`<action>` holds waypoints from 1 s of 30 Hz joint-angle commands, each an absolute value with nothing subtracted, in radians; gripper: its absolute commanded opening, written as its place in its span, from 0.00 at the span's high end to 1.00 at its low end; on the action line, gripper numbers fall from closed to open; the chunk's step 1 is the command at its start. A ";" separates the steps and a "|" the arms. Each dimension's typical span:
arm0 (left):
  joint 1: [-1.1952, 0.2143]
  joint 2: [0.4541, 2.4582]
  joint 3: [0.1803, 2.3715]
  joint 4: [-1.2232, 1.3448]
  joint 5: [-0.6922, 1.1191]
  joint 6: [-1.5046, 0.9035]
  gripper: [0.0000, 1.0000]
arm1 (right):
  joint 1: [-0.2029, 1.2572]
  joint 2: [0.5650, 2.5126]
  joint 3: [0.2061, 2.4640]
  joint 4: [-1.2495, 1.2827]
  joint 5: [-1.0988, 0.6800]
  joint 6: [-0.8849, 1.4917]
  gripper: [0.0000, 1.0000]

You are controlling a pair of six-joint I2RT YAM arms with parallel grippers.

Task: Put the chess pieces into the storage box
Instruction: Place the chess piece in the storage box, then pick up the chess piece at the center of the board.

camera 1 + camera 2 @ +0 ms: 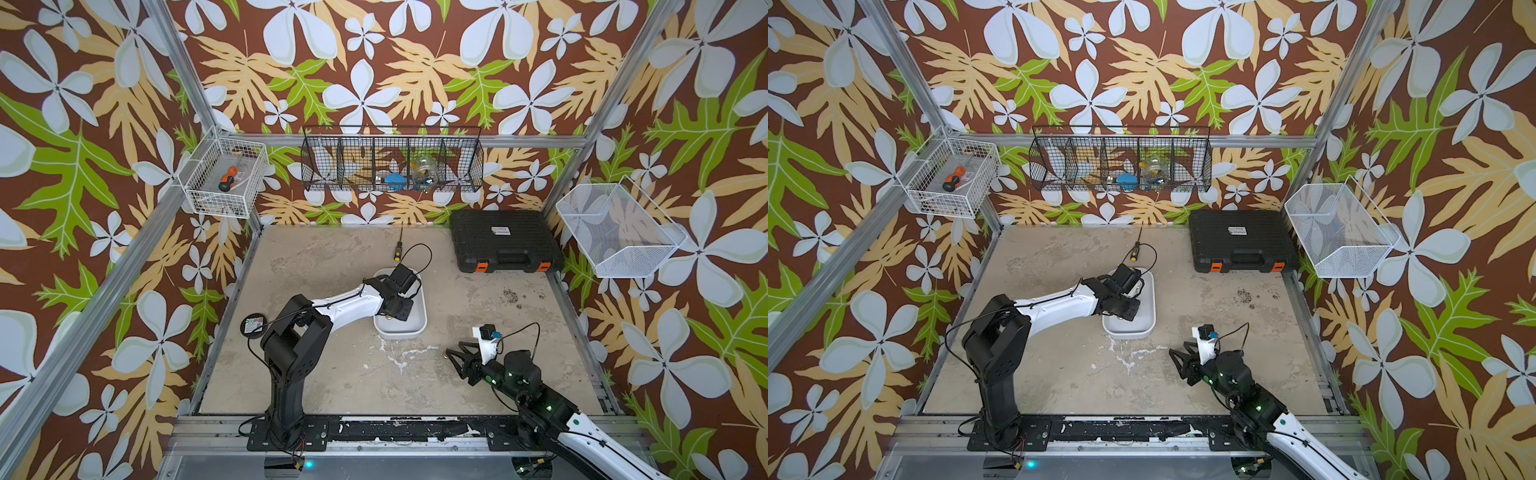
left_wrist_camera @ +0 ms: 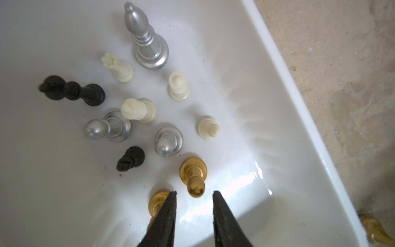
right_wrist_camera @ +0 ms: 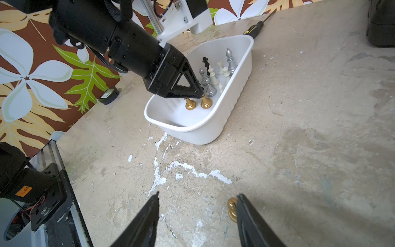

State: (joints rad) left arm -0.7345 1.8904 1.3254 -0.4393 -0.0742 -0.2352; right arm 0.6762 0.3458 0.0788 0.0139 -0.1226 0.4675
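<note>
The storage box (image 1: 420,329) (image 1: 1151,309) (image 3: 224,122) is a white tub in the middle of the table. Several chess pieces stand in it: a tall silver one (image 2: 146,42), cream, black and silver ones, and two gold pawns (image 2: 193,176) (image 2: 158,202). My left gripper (image 2: 194,192) (image 1: 395,316) reaches into the box. It is open, and its tips flank the head of one gold pawn without touching it. My right gripper (image 3: 197,194) (image 1: 455,350) is open low over the table. A gold piece (image 3: 232,208) lies by the inner face of one finger, partly hidden. That gold piece (image 2: 375,231) lies outside the box wall.
A yellow-tipped black screwdriver (image 1: 398,249) (image 3: 254,28) lies behind the box. A black case with orange latches (image 1: 505,241) sits at the back right. A round black disc (image 1: 253,324) lies at the table's left edge. Wire baskets (image 1: 224,176) (image 1: 619,232) hang on the walls.
</note>
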 commanded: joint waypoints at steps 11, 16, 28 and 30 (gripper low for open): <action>-0.808 1.631 1.260 -0.299 0.017 -0.156 0.56 | 0.677 0.246 0.080 -0.061 0.116 0.544 0.40; -0.877 1.585 1.231 -0.252 0.111 -0.089 0.53 | 0.676 0.269 0.093 -0.100 0.244 0.601 0.40; -1.026 1.654 1.181 -0.239 0.176 -0.034 0.53 | 0.676 0.338 0.117 -0.120 0.297 0.631 0.40; -1.034 1.670 1.180 -0.243 0.183 -0.047 0.53 | 0.676 0.312 0.115 -0.136 0.318 0.642 0.40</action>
